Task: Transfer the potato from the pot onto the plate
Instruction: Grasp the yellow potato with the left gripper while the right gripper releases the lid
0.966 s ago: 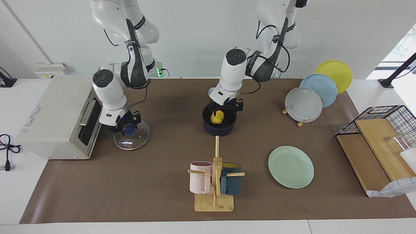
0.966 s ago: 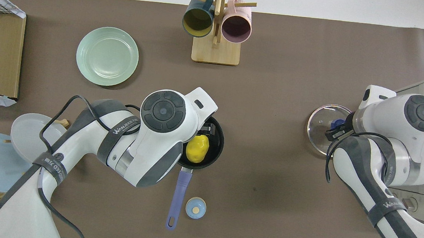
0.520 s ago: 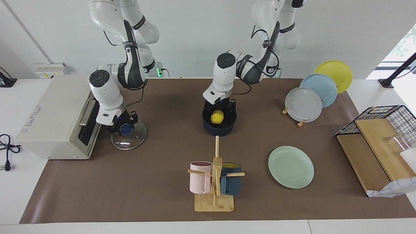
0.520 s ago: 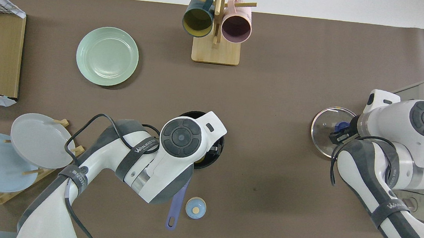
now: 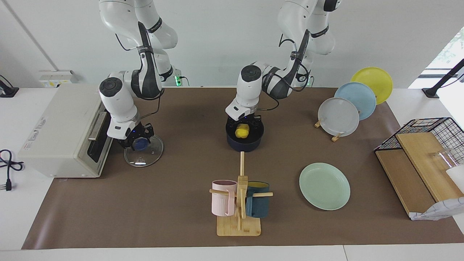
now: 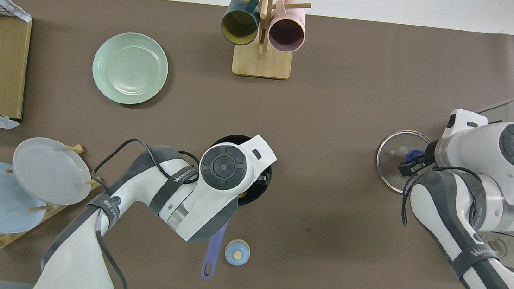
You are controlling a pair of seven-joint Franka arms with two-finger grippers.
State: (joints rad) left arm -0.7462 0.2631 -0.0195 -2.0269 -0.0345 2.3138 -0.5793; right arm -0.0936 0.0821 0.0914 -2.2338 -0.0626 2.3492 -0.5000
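Observation:
The yellow potato (image 5: 242, 131) lies in the navy pot (image 5: 243, 145), which stands mid-table with its handle (image 6: 213, 248) toward the robots. My left gripper (image 5: 242, 126) is down inside the pot, open, with a finger on each side of the potato. In the overhead view the left hand covers the gripper and nearly all of the potato. The mint-green plate (image 5: 324, 186) lies empty, farther from the robots than the pot, toward the left arm's end. My right gripper (image 5: 139, 144) is opening at the blue knob of a glass lid (image 5: 145, 156) in front of the toaster oven.
A mug rack (image 5: 239, 203) with a pink and a teal mug stands farther out than the pot. A rack of grey, blue and yellow plates (image 5: 339, 116) and a wire basket with boards (image 5: 420, 159) are at the left arm's end. Toaster oven (image 5: 61, 127). Small blue cap (image 6: 237, 252).
My left gripper has come down into the pot around the potato. My right gripper has slid the glass lid a little toward the toaster oven.

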